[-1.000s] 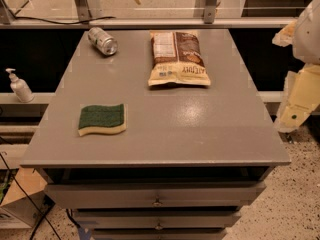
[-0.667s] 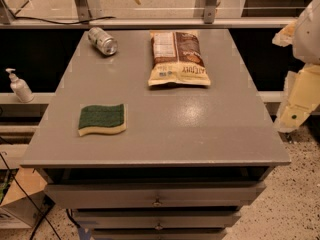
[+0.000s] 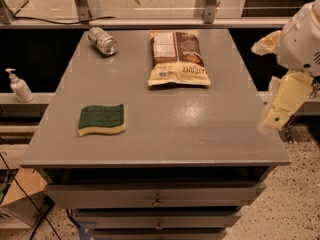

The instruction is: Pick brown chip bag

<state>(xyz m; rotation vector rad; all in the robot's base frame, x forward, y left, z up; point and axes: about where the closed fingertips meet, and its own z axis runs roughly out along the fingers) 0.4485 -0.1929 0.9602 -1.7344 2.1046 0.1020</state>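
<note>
The brown chip bag [image 3: 177, 59] lies flat on the far middle of the grey table [image 3: 200, 129]. It is cream-tan with a dark brown panel, a white label patch and brown lettering. My gripper [image 3: 281, 105] hangs beyond the table's right edge, well above the height of the top and well to the right of the bag. It touches nothing and holds nothing that I can see. The white arm [image 3: 302, 34] rises above it at the right border.
A green-and-yellow sponge [image 3: 101, 119] lies at the front left of the table. A silver can [image 3: 102, 40] lies on its side at the far left. A pump bottle [image 3: 20, 85] stands on a ledge to the left. Drawers [image 3: 157, 199] sit below the top.
</note>
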